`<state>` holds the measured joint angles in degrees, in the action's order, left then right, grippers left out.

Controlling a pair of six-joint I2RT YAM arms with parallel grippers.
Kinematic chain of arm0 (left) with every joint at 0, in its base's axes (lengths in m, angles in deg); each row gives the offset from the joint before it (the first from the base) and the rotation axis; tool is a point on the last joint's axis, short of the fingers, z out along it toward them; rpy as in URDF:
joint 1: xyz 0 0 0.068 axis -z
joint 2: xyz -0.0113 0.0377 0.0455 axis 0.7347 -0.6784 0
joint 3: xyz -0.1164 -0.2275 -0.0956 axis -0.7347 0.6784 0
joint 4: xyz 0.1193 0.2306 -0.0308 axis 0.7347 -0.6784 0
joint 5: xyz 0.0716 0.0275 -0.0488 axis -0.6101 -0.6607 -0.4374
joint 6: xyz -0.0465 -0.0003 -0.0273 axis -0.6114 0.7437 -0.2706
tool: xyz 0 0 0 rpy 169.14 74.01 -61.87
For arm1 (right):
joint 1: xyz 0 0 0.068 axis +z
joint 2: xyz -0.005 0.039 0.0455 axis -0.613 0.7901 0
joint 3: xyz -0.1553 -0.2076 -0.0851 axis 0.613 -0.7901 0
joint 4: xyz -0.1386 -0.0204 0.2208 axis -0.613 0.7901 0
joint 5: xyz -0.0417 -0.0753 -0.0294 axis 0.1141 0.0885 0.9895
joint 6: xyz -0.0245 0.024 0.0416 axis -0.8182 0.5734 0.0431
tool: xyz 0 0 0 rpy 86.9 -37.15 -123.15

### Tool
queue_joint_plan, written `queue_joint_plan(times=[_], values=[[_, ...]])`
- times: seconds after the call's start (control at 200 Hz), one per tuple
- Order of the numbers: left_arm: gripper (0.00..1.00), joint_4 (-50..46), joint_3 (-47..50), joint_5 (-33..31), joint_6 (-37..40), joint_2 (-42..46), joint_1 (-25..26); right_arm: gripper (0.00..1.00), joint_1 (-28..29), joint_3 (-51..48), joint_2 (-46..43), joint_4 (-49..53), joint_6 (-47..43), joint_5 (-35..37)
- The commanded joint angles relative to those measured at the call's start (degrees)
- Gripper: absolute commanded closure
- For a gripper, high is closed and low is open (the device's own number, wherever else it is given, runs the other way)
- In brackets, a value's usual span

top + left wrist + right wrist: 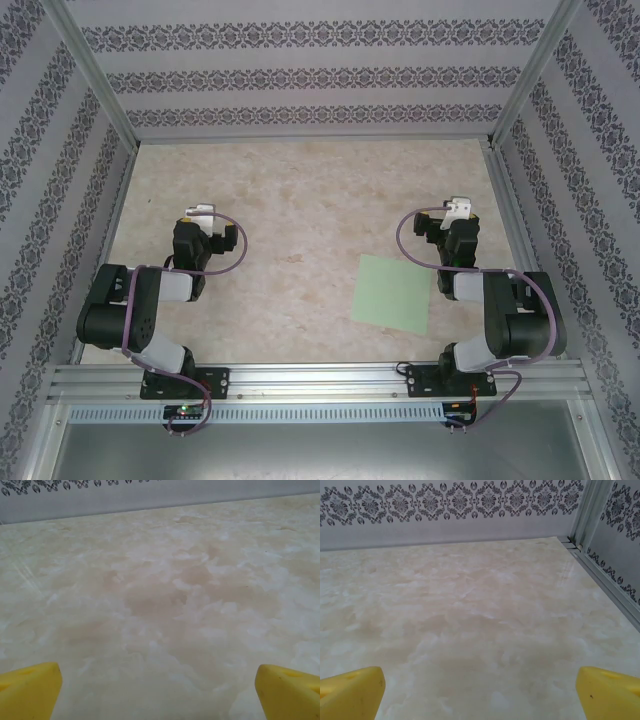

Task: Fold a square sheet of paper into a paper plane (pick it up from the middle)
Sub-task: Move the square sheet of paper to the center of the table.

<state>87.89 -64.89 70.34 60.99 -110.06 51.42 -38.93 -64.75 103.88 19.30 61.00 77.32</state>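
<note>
While both arms sit folded low by the near rail, the square sheet of paper lies flat on the table with nothing holding it.

The pale green sheet rests right of centre and towards the near edge, just beside the right arm's forearm, turned slightly out of line with the table's edges. The left gripper hangs over the left half of the table, well apart from the sheet, and its yellow fingers are spread wide with marbled beige tabletop between them. The right gripper sits just past the sheet's far right corner, jaws likewise wide apart and gripping nothing. From its wrist view the tabletop runs up to the patterned back wall and a metal corner post.
</note>
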Motion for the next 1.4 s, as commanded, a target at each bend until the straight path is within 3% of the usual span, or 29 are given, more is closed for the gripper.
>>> queue_joint_plan(times=[0.0, 0.809, 1.034, 1.174, 1.244, 1.394], values=[[0.00, 2.60, -1.09, 0.69, 0.81, -0.55, -0.62, 0.02, 0.51, 1.04, 0.66, -1.91, -0.08, 0.82], [0.00, 2.65, -1.10, 0.75, 0.74, -0.59, -0.62, 0.02, -0.24, 1.15, 0.75, -1.56, 0.36, -0.83], [0.00, -2.07, -1.79, -3.15, -0.75, 3.59, -0.62, 0.02, -0.24, -3.51, -0.82, -8.45, 1.40, 2.65], [0.00, -11.84, -4.75, -5.58, -2.47, 9.18, -0.61, 0.02, 2.21, 0.85, -7.86, 4.06, -0.57, 6.36], [0.00, -18.55, -6.96, -6.93, -4.38, 11.76, -0.63, 0.02, 3.35, 4.93, -11.48, 15.88, 0.43, 9.60], [0.00, -34.35, -14.29, -8.01, -9.87, 14.93, -0.54, 0.02, 3.59, 14.81, -15.25, 39.52, 14.18, 11.45]])
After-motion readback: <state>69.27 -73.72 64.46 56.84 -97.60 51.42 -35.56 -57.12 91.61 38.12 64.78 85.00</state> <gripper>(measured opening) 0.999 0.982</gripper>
